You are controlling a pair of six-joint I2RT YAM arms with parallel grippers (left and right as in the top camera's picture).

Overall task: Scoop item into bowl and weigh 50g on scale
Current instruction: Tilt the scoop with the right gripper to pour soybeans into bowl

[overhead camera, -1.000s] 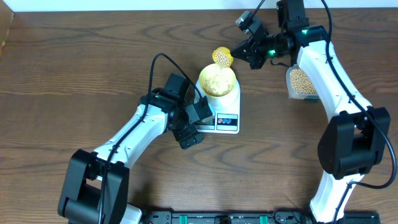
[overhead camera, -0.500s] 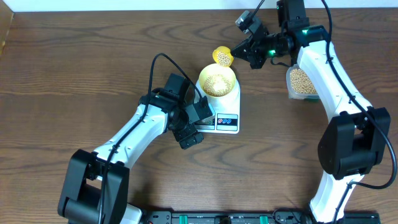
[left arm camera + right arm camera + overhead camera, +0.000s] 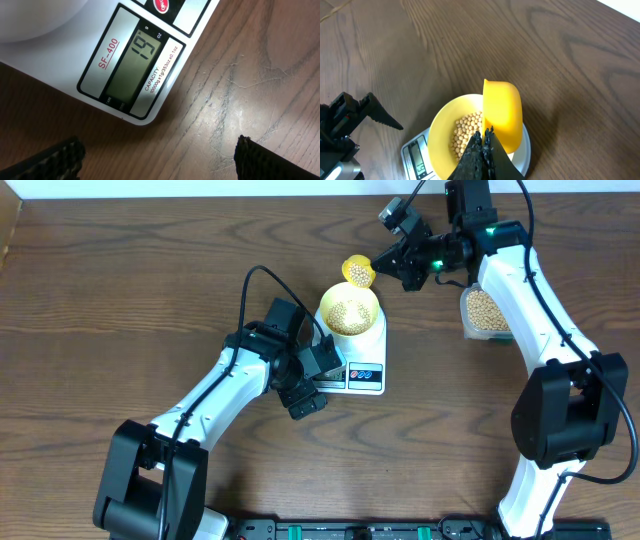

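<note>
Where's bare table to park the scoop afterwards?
Bare wood: the wide stretch of table left of the left arm, and the patch between scale and right arm. Crowded: scoop, bowl and tub at the back.

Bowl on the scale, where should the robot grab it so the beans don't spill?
Pinch the bowl by its rim from straight above, on the left side, one tool finger inside, one outside. The thin upright wall fits that, the scoop hangs over the far edge, and a level lift should keep the beans in.
</note>
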